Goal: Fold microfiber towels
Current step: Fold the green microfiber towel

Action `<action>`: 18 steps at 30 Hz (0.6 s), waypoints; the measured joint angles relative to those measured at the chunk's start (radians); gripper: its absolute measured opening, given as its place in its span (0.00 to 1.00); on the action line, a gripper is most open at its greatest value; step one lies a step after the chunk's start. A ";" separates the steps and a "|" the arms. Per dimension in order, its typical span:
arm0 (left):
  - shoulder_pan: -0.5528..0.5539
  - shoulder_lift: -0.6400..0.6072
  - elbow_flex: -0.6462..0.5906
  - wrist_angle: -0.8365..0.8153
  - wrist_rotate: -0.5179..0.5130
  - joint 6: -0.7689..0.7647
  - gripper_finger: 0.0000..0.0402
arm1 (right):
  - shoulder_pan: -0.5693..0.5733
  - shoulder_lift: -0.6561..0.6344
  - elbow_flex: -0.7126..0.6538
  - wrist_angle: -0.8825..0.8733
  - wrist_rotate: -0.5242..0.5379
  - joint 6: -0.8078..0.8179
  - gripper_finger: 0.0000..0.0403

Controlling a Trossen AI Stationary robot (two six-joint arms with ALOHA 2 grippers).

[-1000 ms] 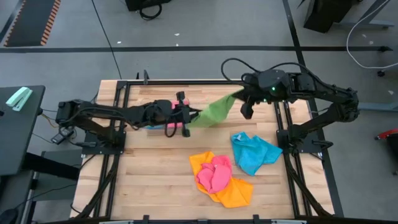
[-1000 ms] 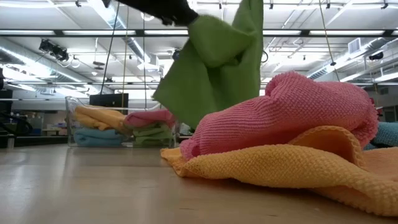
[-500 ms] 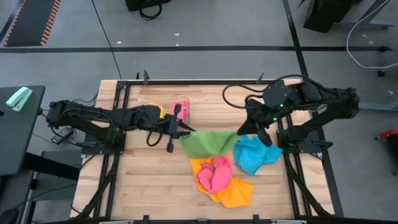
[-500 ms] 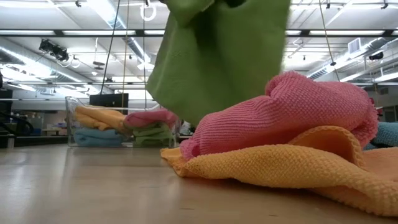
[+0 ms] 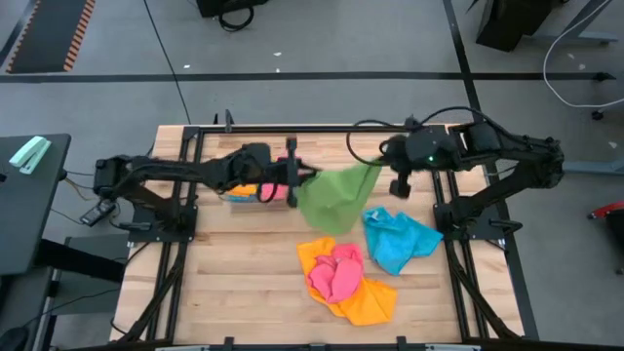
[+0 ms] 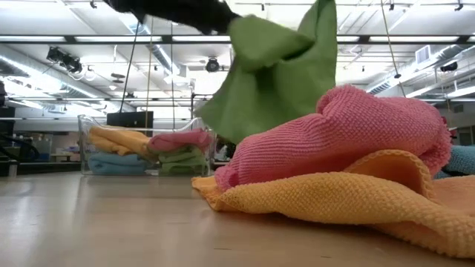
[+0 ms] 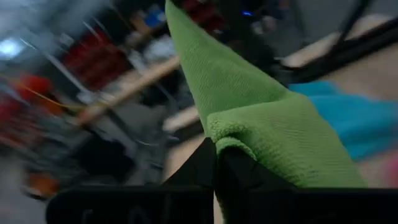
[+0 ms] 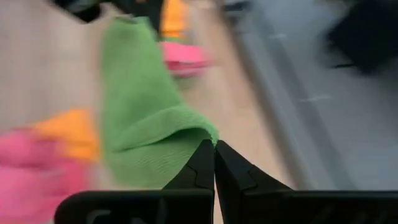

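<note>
A green microfiber towel [image 5: 333,198] hangs in the air between my two grippers, over the table's far middle. My left gripper [image 5: 298,180] is shut on its left corner and my right gripper [image 5: 378,168] on its right corner. A blue towel [image 5: 398,240] lies crumpled on the table at the right. A pink towel [image 5: 335,273] rests on top of a crumpled orange towel [image 5: 369,300] near the middle. In the low view the green towel [image 6: 276,74] hangs behind the pink towel [image 6: 356,133]. My left gripper pinches a folded-over corner of the green towel [image 7: 231,138] between its two fingers, coming at it nearly level from the table's left. The cloth rises away from the fingers and sags toward the other arm. My right gripper pinches the opposite corner [image 8: 200,133] between its two fingers, slanting down from the table's right. The towel droops slack below it, clear of the table.
A clear plastic bin [image 5: 255,191] with folded towels stands under my left arm at the far left; in the low view the bin [image 6: 141,152] shows at the back. Bare wood lies along the table's near left.
Both grippers swung toward the table's near edge with the green towel, then back toward the far edge, staying shut on its corners. The towel swept out over the middle of the table and now hangs slack again, its loose lower part trailing.
</note>
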 joint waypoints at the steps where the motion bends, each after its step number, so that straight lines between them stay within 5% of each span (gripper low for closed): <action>1: 0.022 0.024 0.000 0.063 0.000 0.038 0.05 | -0.019 0.001 0.000 0.003 0.056 -0.046 0.01; 6: 0.143 0.111 0.001 0.466 0.001 0.249 0.05 | -0.130 0.003 0.000 0.067 0.344 -0.261 0.01; 9: 0.204 0.133 0.015 0.569 0.041 0.256 0.03 | -0.192 0.002 0.000 0.119 0.407 -0.313 0.01; 14: 0.245 0.132 0.022 0.330 0.198 0.106 0.03 | -0.231 0.006 -0.045 0.104 0.161 -0.272 0.01; 18: 0.213 0.137 0.021 0.049 0.230 0.059 0.07 | -0.228 0.010 -0.193 0.115 0.002 -0.226 0.01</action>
